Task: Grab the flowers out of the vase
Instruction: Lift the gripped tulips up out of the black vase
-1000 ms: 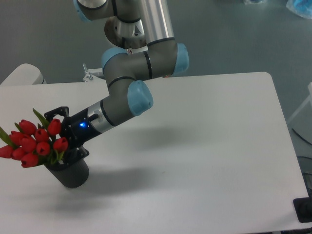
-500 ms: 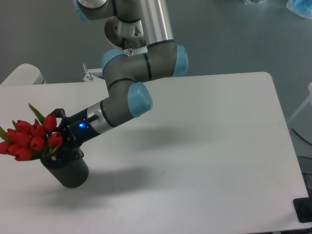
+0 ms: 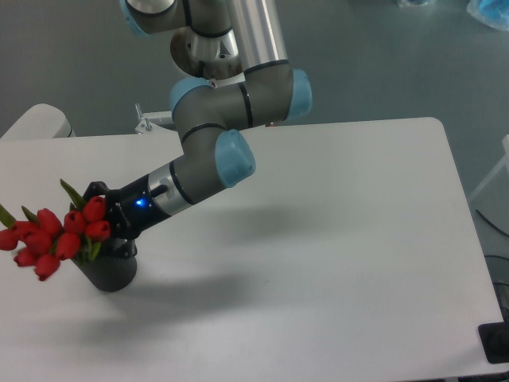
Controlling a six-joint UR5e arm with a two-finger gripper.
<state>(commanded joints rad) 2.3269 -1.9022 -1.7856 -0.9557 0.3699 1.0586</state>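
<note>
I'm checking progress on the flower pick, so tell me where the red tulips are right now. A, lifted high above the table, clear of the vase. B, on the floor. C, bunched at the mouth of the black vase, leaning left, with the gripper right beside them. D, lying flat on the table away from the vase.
C: the flowers lean left over the vase, with the gripper at their base.

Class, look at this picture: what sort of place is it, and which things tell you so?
Probably a robotics lab or test cell. An industrial-style robot arm works over a plain white table on a bare grey floor, and the only props are a black vase and red flowers.
</note>
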